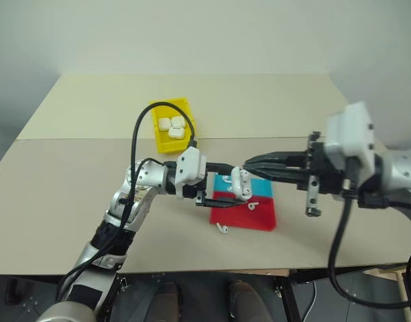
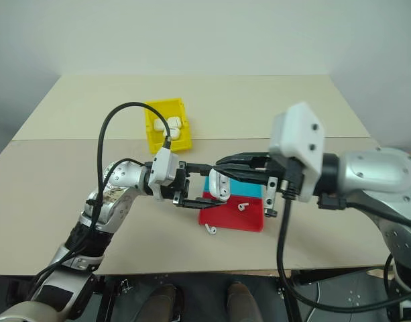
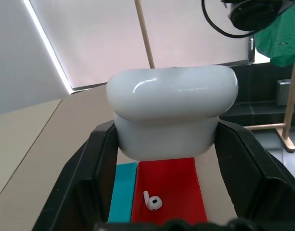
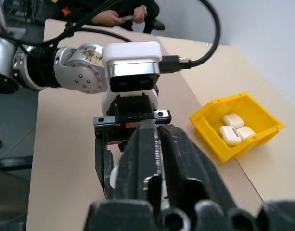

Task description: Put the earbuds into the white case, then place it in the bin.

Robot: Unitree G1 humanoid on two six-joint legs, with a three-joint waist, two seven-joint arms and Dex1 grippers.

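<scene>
Two arms level, meeting over the tray [image 1: 255, 216].
Left gripper [image 1: 226, 188] clamps the white case [image 1: 241, 184]; right gripper [image 1: 251, 163] fingers together, tips above case.

A flat red and teal plastic tray [image 1: 262, 218] lies on the beige tabletop [image 1: 71, 181], near its front edge.
</scene>
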